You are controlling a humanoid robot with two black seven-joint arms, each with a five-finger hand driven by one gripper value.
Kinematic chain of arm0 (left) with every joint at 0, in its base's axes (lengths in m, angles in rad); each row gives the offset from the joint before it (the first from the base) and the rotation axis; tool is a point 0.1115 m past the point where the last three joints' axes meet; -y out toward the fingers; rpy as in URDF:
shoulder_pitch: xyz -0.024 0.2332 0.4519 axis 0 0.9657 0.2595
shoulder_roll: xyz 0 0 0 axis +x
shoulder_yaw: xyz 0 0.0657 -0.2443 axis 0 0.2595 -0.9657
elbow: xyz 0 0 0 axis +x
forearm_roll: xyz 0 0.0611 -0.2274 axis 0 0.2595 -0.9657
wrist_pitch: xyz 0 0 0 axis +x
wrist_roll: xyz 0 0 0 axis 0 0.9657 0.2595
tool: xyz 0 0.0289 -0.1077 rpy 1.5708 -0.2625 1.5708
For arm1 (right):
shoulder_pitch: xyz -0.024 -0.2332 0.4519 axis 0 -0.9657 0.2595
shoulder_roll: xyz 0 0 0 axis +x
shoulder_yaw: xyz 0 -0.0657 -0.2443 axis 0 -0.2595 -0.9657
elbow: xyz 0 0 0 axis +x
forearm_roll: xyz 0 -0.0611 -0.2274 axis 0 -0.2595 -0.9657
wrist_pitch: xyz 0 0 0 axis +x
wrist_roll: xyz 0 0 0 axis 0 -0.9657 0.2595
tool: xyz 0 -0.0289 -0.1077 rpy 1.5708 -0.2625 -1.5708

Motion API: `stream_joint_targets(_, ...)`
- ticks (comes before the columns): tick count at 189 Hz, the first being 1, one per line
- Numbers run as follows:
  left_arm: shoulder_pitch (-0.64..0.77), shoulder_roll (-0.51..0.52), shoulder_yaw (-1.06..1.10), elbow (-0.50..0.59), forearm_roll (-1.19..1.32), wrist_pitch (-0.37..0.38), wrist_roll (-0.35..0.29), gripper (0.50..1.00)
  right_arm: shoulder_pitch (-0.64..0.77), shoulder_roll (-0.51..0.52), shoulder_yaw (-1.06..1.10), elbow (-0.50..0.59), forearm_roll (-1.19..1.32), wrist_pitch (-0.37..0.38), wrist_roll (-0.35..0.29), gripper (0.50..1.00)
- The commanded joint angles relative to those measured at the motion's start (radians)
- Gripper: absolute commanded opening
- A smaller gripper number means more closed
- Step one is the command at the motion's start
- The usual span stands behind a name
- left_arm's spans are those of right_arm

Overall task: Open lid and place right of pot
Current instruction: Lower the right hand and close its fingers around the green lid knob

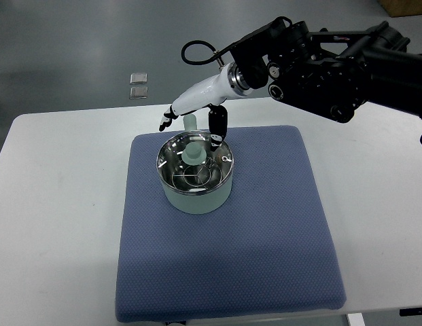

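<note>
Fingers point(167, 121) of my right hand point(197, 109) are loosely spread and grip nothing; the black tips at the far left of the hand point down and away from the pot, while one black digit hangs down at the pot's far rim, close to the lid's edge. Whether that digit touches the rim cannot be determined from this view.

One arm is in view: my right arm point(333, 61), black-jointed with a white forearm shell, entering from the right edge and reaching across the far side of the pad. One black cable point(197, 51) loops above the wrist.

One pot point(195, 180) is present, pale green on the outside, standing upright on the far half of the blue pad point(231, 258). One lid point(195, 166), glass with a metal rim, sits seated on the pot. One pale green knob point(194, 151) rises from the lid. One pale green handle point(190, 122) projects from the pot's far side, just beneath my hand.

One blue pad lies on one white table point(54, 204). Pad surface right of the pot carries nothing.

Two small silver squares point(138, 84) lie on the grey floor beyond the table, one just behind the other.
</note>
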Motion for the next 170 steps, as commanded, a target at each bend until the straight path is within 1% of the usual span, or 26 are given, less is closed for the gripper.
stream_joint_targets(1, -0.002, 0.000, 0.000, 0.000, 0.000, 0.000, 0.000, 1.000, 0.028, 0.033, -0.038, -0.007, -0.015, -0.015, -0.001, 0.932)
stream_joint_targets(32, -0.002, 0.000, 0.000, 0.000, 0.000, 0.000, 0.000, 1.000, 0.040, 0.049, -0.098, -0.012, -0.057, -0.066, -0.002, 0.926)
stream_joint_targets(45, -0.002, 0.000, 0.000, 0.000, 0.000, 0.000, 0.000, 1.000, 0.036, 0.050, -0.098, -0.013, -0.066, -0.073, -0.002, 0.921)
stream_joint_targets(71, -0.002, 0.000, 0.000, 0.000, 0.000, 0.000, 0.000, 1.000, 0.025, 0.035, -0.089, -0.013, -0.062, -0.081, -0.001, 0.899)
stream_joint_targets(76, -0.002, 0.000, 0.000, 0.000, 0.000, 0.000, 0.000, 1.000, 0.024, 0.029, -0.085, -0.012, -0.057, -0.082, -0.001, 0.883)
stream_joint_targets(86, -0.002, 0.000, 0.000, 0.000, 0.000, 0.000, 0.000, 1.000, 0.024, 0.029, -0.085, -0.012, -0.057, -0.082, -0.001, 0.883)
stream_joint_targets(87, -0.002, 0.000, 0.000, 0.000, 0.000, 0.000, 0.000, 1.000, 0.022, 0.008, -0.084, -0.004, -0.046, -0.098, 0.001, 0.875)
stream_joint_targets(90, -0.002, 0.000, 0.000, 0.000, 0.000, 0.000, 0.000, 1.000, 0.022, -0.002, -0.082, -0.003, -0.045, -0.105, 0.002, 0.872)
stream_joint_targets(125, -0.002, 0.000, 0.000, 0.000, 0.000, 0.000, 0.000, 1.000, 0.011, -0.026, -0.050, 0.014, 0.017, -0.115, 0.004, 0.870)
stream_joint_targets(128, -0.002, 0.000, 0.000, 0.000, 0.000, 0.000, 0.000, 1.000, 0.001, -0.037, -0.013, 0.022, 0.055, -0.112, 0.002, 0.868)
stream_joint_targets(149, -0.002, 0.000, 0.000, 0.000, 0.000, 0.000, 0.000, 1.000, -0.022, -0.048, 0.002, 0.037, 0.064, -0.118, 0.001, 0.868)
stream_joint_targets(170, -0.002, 0.000, 0.000, 0.000, 0.000, 0.000, 0.000, 1.000, -0.049, -0.065, 0.004, 0.063, 0.064, -0.142, 0.002, 0.868)
